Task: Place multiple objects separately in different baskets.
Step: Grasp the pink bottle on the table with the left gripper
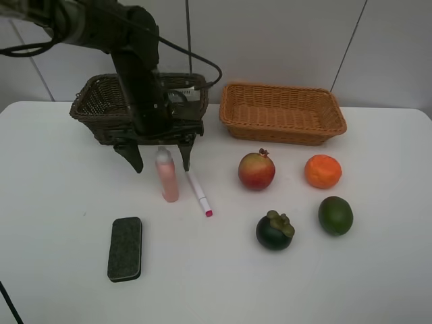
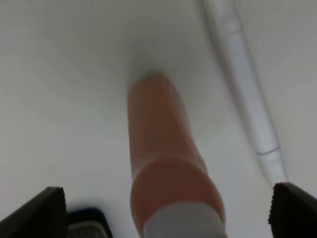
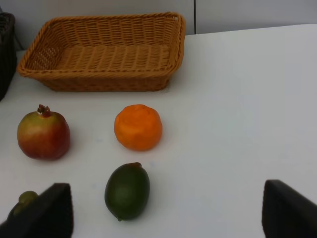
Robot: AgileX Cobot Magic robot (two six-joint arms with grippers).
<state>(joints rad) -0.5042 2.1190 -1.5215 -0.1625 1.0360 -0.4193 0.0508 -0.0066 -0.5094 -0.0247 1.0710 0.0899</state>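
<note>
A pink bottle (image 1: 167,179) (image 2: 161,144) stands upright on the white table, and my left gripper (image 1: 158,157) (image 2: 166,215) hangs open around its white cap, one finger on each side and apart from it. A white marker (image 1: 198,193) (image 2: 243,94) with a pink tip lies just right of the bottle. The black eraser (image 1: 125,248) (image 2: 88,225) lies nearer the front. To the right sit the pomegranate (image 1: 256,171) (image 3: 43,135), orange (image 1: 322,171) (image 3: 138,127), lime (image 1: 335,215) (image 3: 127,191) and mangosteen (image 1: 275,230). My right gripper (image 3: 168,213) is open above the table away from the lime, holding nothing.
The dark brown basket (image 1: 94,101) stands at the back left, partly hidden behind my left arm. The light orange-tan basket (image 1: 283,111) (image 3: 104,54) stands at the back right and shows nothing inside. The table's front edge lies below the eraser.
</note>
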